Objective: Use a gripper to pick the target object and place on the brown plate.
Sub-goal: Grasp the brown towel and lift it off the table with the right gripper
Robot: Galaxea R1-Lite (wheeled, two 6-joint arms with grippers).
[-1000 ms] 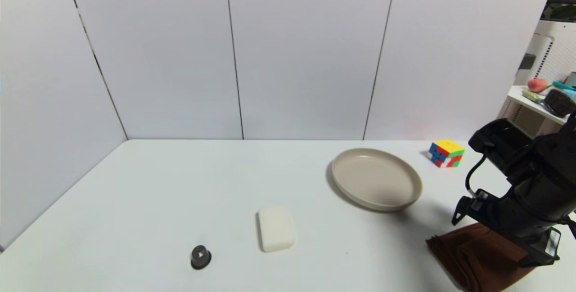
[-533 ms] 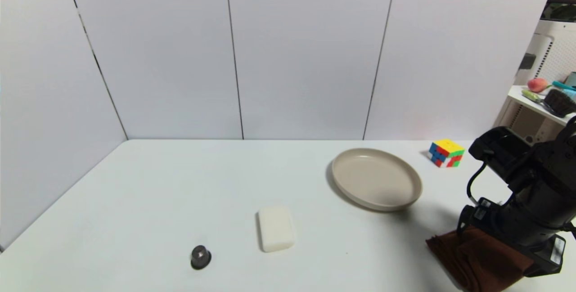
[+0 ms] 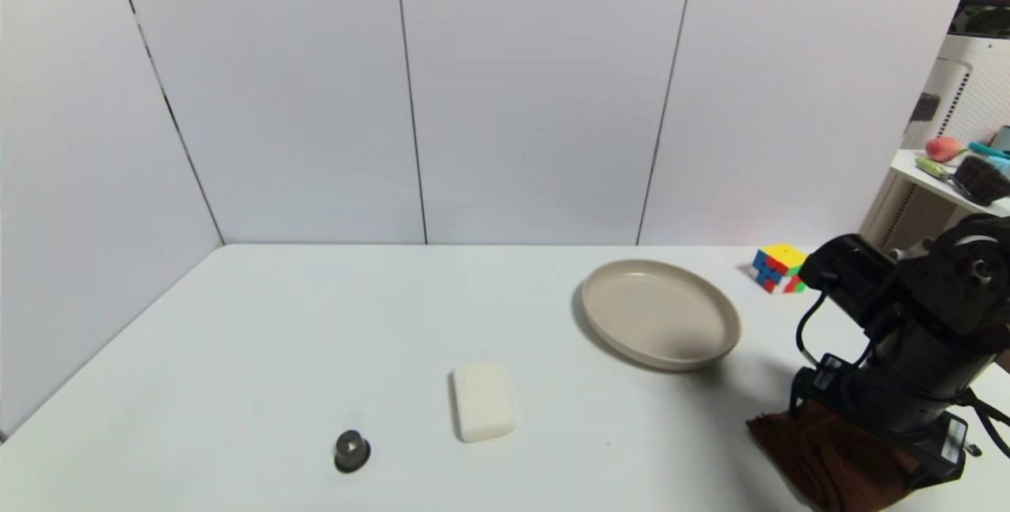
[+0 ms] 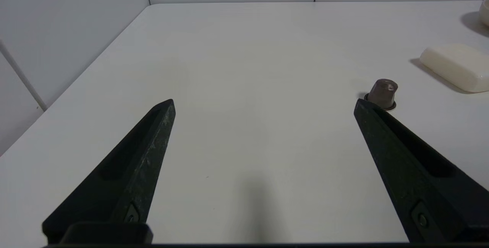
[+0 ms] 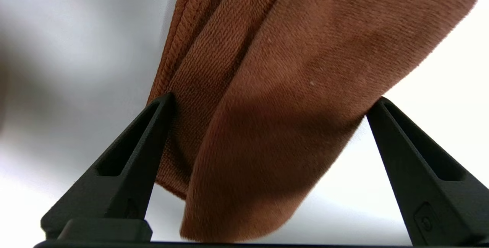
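The head camera is looking forward and down from high up, taking in the whole white table up to the pale panelled wall. The left wrist camera is sitting low and close over the tabletop, facing along it between its black spread fingers; it is sharing with the head view the small dark round capsule and the white rounded soap-like block. The right wrist camera is pointing down at very close range, its frame being filled by the folded brown terry cloth towel, which the head view is catching at its lower right.
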